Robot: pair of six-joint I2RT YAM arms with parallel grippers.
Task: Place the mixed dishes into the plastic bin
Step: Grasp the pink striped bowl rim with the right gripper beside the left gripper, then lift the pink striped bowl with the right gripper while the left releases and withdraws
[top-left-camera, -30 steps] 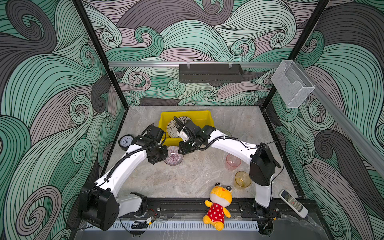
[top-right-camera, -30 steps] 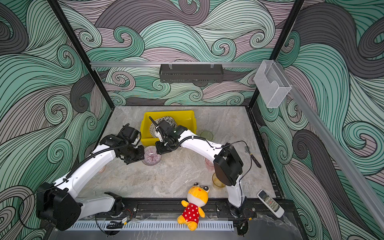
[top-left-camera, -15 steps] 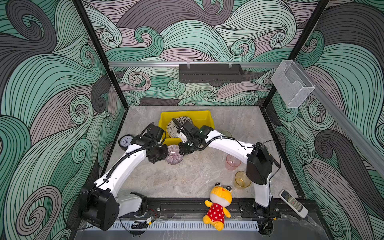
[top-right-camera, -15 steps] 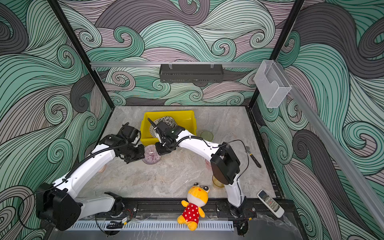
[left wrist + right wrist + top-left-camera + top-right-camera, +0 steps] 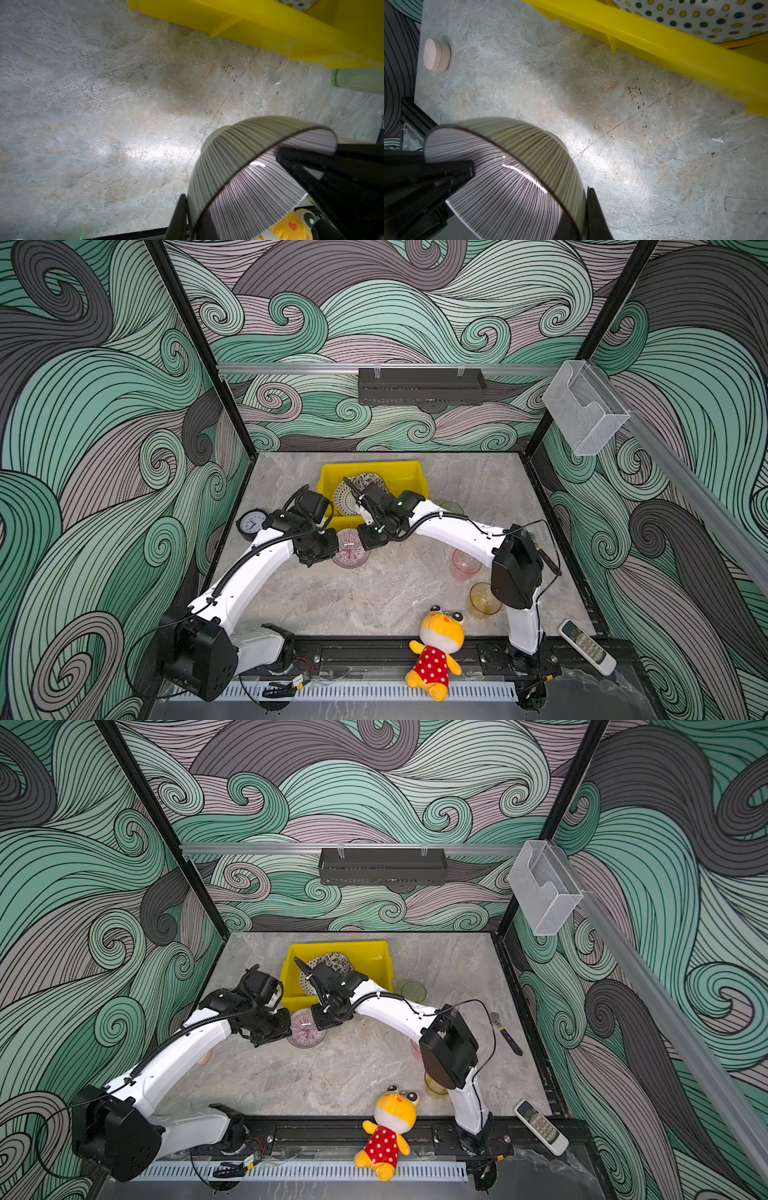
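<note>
A lilac striped bowl [image 5: 351, 548] [image 5: 306, 1029] hangs tilted just in front of the yellow plastic bin [image 5: 374, 470] [image 5: 340, 946], between my two grippers. My left gripper [image 5: 332, 551] [image 5: 192, 220] pinches its left rim, one finger outside and one inside the wall. My right gripper [image 5: 368, 540] [image 5: 579, 220] is shut on the opposite rim. A dotted plate [image 5: 344, 498] [image 5: 695, 18] and a black-white patterned plate [image 5: 371, 481] lie in the bin. A green cup [image 5: 413, 992], a pink cup [image 5: 465, 564] and an amber cup [image 5: 482, 600] stand on the table to the right.
A round black clock [image 5: 251, 524] sits left of the left arm. A yellow plush toy [image 5: 438, 649] and a remote [image 5: 586, 647] lie at the front edge, a wrench [image 5: 505, 1027] by the right wall. A small pink round piece [image 5: 437, 55] lies near the left wall.
My right gripper has moved in to the bowl's right rim and closed on it. The left arm and the bowl have hardly moved.
</note>
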